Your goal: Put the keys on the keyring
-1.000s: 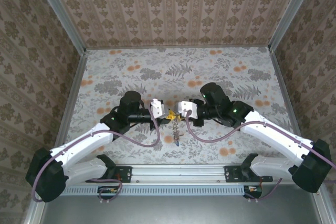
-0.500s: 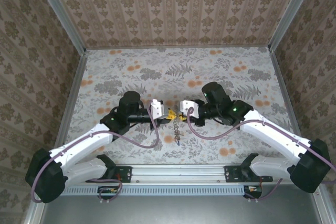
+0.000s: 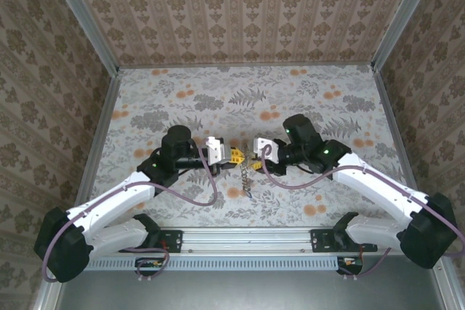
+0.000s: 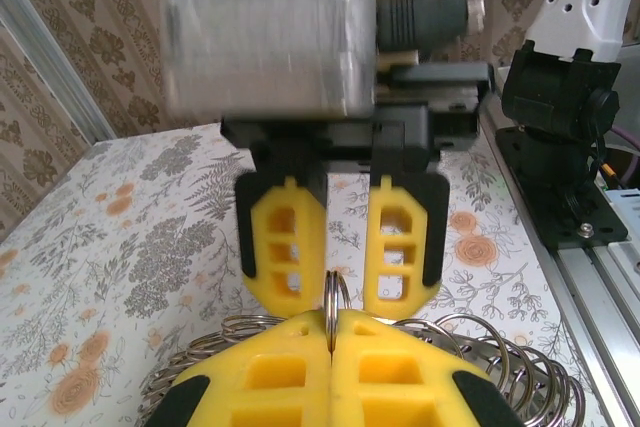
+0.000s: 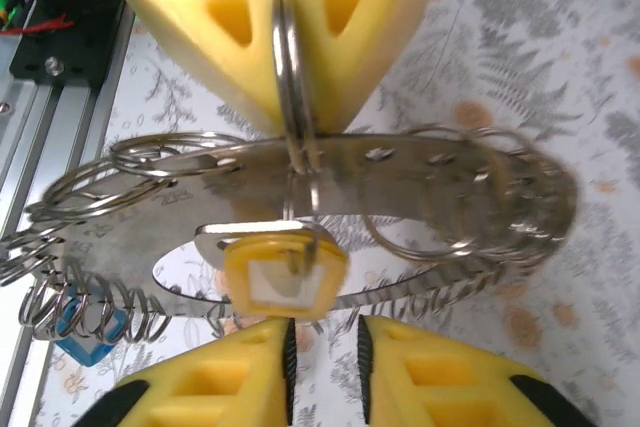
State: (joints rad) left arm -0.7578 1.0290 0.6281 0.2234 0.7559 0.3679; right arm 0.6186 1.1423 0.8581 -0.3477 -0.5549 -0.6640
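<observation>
The keyring [image 5: 420, 182] is made up of polished, glossy metal plate and wire rings. The yellow key head [image 5: 285, 282] is finished in smooth plastic. The tabletop [image 3: 218, 92] is covered in a matt print.

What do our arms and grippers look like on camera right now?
The left arm and right arm have white links and black joints, each with a looping purple cable. The left gripper and right gripper have yellow fingers with cut-out windows and black backing.
</observation>
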